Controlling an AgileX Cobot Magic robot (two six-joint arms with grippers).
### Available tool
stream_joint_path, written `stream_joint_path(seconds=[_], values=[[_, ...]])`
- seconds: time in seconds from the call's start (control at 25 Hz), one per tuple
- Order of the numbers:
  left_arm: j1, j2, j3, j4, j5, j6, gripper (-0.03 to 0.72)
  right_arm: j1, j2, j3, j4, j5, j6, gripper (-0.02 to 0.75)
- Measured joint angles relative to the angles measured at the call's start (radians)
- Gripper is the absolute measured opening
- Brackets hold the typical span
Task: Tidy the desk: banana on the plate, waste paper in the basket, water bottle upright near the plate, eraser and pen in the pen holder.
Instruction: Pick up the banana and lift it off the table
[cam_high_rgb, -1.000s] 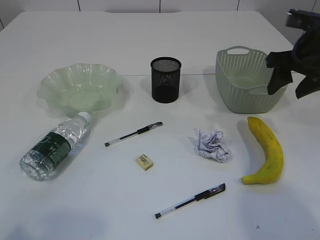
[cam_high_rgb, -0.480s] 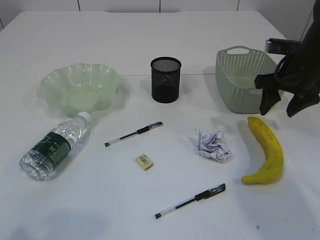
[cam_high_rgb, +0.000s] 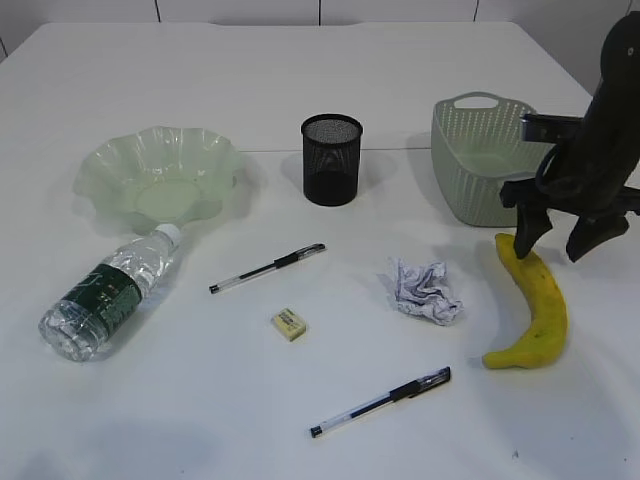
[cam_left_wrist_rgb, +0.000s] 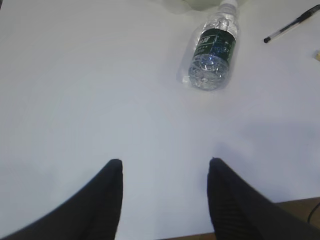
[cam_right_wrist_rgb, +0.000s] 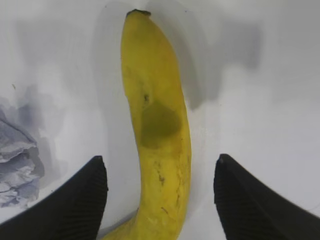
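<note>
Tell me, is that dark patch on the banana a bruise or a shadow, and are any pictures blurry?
Right wrist view: the patch on the banana is soft-edged, so bruise or shadow, I cannot tell. Left wrist view: slightly soft, bottle still readable. Exterior view: sharp, evenly lit.

1. The yellow banana (cam_high_rgb: 538, 305) lay curved on the table's right.
2. The crumpled paper (cam_high_rgb: 426, 291) sat beside it.
3. The water bottle (cam_high_rgb: 110, 292) lay sideways near the green plate (cam_high_rgb: 158, 177).
4. Two pens (cam_high_rgb: 268, 268) (cam_high_rgb: 382, 402) and an eraser (cam_high_rgb: 289, 323) lay loose before the black mesh holder (cam_high_rgb: 331, 159).
5. The basket (cam_high_rgb: 490, 171) stood upright.
</note>
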Motion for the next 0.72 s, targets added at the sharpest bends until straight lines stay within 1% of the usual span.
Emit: stream_joint_path(seconds=[0.72], values=[[0.0, 0.0, 0.0, 0.0, 0.0, 0.0, 0.384, 0.0, 0.07, -0.023, 0.0, -0.028, -0.004, 0.497]])
